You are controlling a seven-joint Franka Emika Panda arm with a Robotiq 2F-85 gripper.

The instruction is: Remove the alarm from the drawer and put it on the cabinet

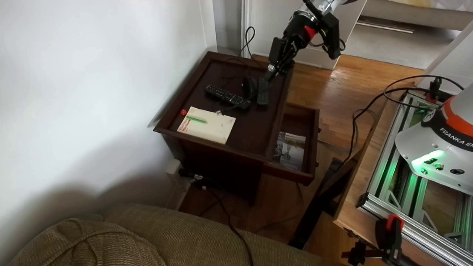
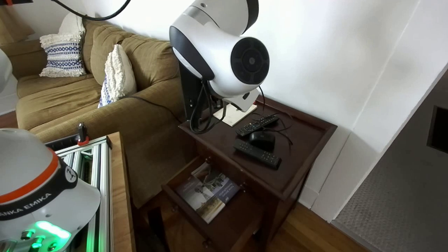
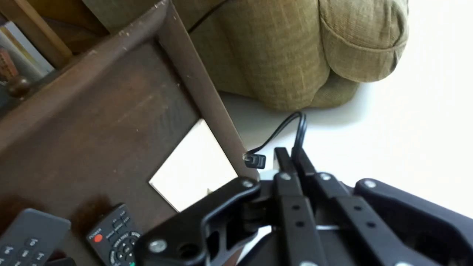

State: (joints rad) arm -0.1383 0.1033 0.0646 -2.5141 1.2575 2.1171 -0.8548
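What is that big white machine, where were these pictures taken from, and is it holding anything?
It's a robot arm that a person steers. Two pictures come from cameras outside the robot; the close-up comes from its wrist, showing the gripper, its pinching hand. The gripper is closed, and a thin black cord seems pinched in it. On the dark cabinet lie two remotes, a small black alarm clock, and a pale booklet with a thin green stick on it. Below, the open drawer holds books or magazines.
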